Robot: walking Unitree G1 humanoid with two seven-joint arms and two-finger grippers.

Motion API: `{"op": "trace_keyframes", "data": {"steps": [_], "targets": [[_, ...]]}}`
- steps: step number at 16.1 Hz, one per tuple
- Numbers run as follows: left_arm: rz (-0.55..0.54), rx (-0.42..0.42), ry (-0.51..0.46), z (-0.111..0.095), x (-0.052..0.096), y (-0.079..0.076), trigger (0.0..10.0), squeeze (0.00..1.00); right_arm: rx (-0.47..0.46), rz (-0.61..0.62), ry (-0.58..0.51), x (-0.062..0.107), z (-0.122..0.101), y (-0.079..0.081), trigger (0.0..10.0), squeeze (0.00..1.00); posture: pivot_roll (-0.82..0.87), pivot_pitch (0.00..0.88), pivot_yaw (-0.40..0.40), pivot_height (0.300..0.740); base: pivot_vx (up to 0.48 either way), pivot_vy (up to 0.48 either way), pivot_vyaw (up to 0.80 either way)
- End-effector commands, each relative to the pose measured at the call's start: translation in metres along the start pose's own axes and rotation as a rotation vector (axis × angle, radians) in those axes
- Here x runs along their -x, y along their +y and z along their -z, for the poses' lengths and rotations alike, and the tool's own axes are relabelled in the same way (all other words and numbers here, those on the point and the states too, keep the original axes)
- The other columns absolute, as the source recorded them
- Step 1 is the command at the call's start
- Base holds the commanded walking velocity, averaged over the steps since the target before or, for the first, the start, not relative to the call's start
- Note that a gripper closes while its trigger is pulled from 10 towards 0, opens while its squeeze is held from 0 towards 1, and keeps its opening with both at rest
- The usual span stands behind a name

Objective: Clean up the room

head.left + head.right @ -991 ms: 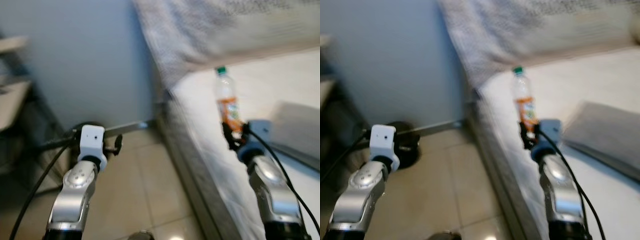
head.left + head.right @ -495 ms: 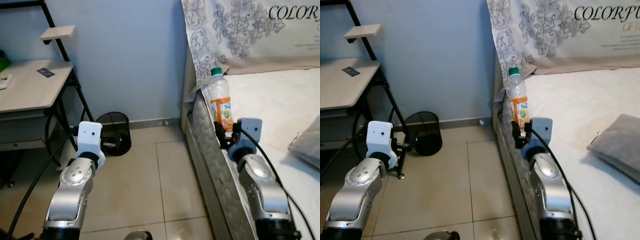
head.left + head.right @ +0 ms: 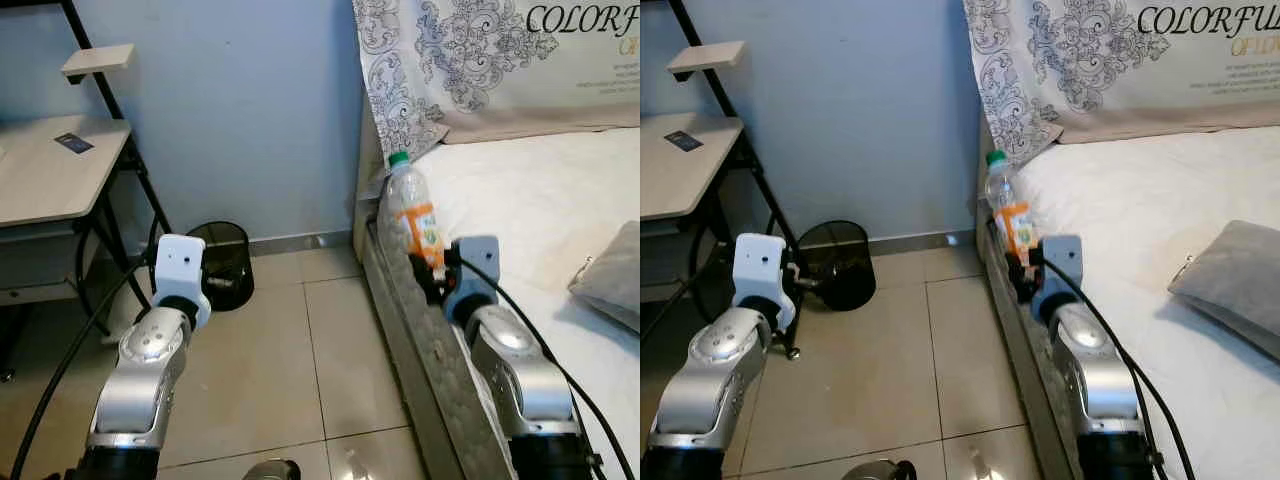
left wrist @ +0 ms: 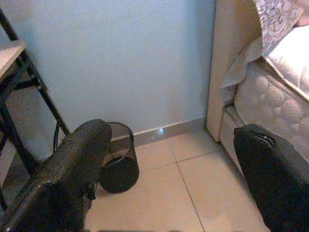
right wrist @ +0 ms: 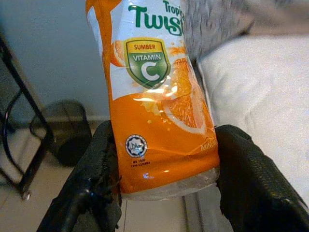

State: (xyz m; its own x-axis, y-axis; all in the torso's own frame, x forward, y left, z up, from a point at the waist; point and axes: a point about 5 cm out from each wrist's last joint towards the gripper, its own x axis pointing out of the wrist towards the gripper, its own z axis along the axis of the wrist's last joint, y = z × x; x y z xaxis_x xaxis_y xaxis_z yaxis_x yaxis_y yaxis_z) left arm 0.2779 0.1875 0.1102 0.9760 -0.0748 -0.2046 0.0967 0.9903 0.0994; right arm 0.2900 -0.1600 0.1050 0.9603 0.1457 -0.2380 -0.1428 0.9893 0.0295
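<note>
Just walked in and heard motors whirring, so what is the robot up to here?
The right gripper holds a clear plastic bottle with an orange label and green cap, tilted, above the edge of the white mattress. The left gripper is open and empty over the tiled floor, near a black mesh wastebasket.

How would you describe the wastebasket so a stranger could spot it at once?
Start at the blue wall between the desk and the bed. On the tiled floor at its foot, beside the desk's black legs, stands the wastebasket. It is a small round black mesh bin, the only container on the floor.
</note>
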Motion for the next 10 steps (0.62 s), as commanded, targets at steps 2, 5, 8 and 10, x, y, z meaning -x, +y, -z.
{"op": "trace_keyframes", "data": {"steps": [2, 5, 8, 10], "targets": [[-0.003, 0.012, -0.005, -0.004, -0.002, 0.002, 10.0, 0.00, 0.010, 0.001, -0.085, -0.003, -0.015, -0.003, 10.0, 0.00, 0.01, 0.000, 0.052, 0.740, 0.000, 0.000, 0.00], [-0.003, 0.024, -0.006, -0.003, -0.002, 0.001, 10.0, 0.00, 0.011, -0.013, -0.118, -0.005, -0.019, 0.000, 10.0, 0.00, 0.01, 0.000, 0.054, 0.740, 0.185, 0.000, 0.00], [0.003, 0.018, -0.008, -0.005, -0.003, 0.000, 10.0, 0.00, -0.098, 0.014, -0.047, -0.004, -0.005, 0.000, 10.0, 0.00, 0.01, 0.000, 0.054, 0.740, 0.306, 0.000, 0.00], [0.004, 0.012, -0.009, -0.006, -0.003, 0.000, 10.0, 0.00, -0.012, 0.023, -0.051, -0.004, -0.005, -0.001, 10.0, 0.00, 0.01, 0.000, 0.056, 0.740, 0.309, 0.000, 0.00]]}}
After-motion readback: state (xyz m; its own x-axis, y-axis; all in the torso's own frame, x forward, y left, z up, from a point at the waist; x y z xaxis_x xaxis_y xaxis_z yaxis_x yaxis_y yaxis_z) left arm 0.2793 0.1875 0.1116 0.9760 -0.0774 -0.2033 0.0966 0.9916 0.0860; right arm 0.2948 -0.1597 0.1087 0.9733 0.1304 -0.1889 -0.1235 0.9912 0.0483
